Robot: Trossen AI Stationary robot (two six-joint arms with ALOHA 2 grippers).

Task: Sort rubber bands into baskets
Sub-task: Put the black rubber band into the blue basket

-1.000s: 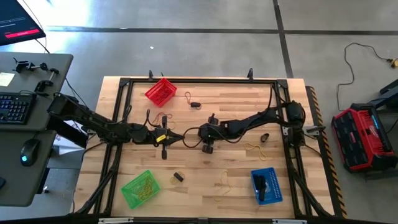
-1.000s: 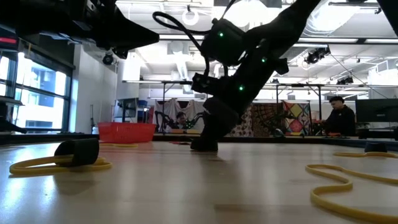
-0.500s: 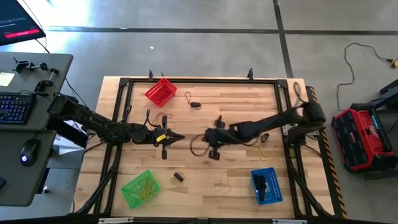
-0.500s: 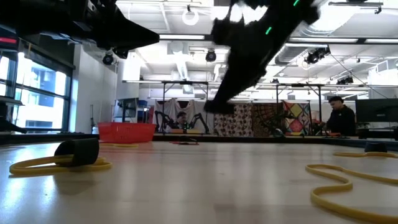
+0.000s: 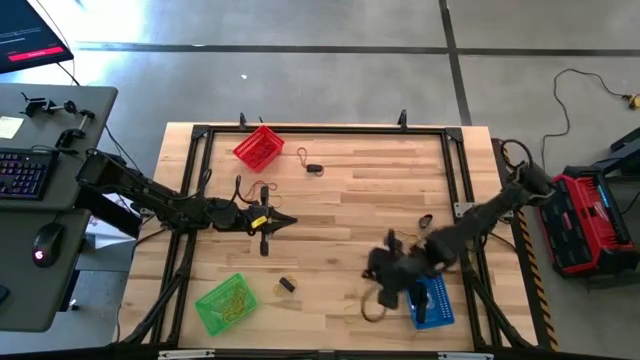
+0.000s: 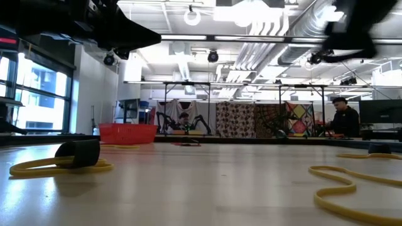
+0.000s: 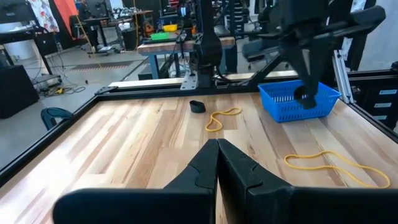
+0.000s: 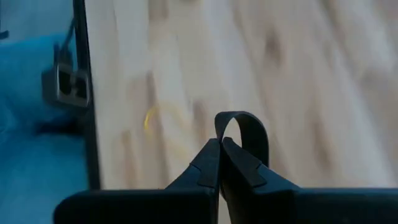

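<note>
My right gripper (image 8: pixel 219 144) is shut on a black rubber band (image 8: pixel 244 127) and hangs above the table (image 5: pixel 330 195), just left of the blue basket (image 5: pixel 432 300). The left wrist view shows this gripper (image 7: pixel 306 94) in front of that basket (image 7: pixel 292 102). My left gripper (image 5: pixel 287 222) is shut on nothing and points level over the table's left middle. The red basket (image 5: pixel 258 147) stands at the far left and the green basket (image 5: pixel 226 303) at the near left. Loose rubber bands lie flat: yellow (image 7: pixel 221 118), black (image 7: pixel 197 106), black on yellow (image 6: pixel 78 152). My right gripper pinches the black rubber band at one spot of its loop (image 8: pixel 222 138) between the two fingertips. The rest of the loop stands out beyond the tips. The fingers slant downward. The band is lifted clear of the table.
A black frame (image 5: pixel 452 180) runs around the table top. More bands lie near the red basket (image 5: pixel 310 166), at the right middle (image 5: pixel 412 240) and near the front edge (image 6: pixel 352 188). A desk with keyboard (image 5: pixel 25 172) stands at the left, a red machine (image 5: pixel 580 220) at the right.
My right gripper has risen from the table's middle and swung toward the near right, arriving beside the blue basket; in the low view it has left the middle of the picture. It has also turned about its own line.
</note>
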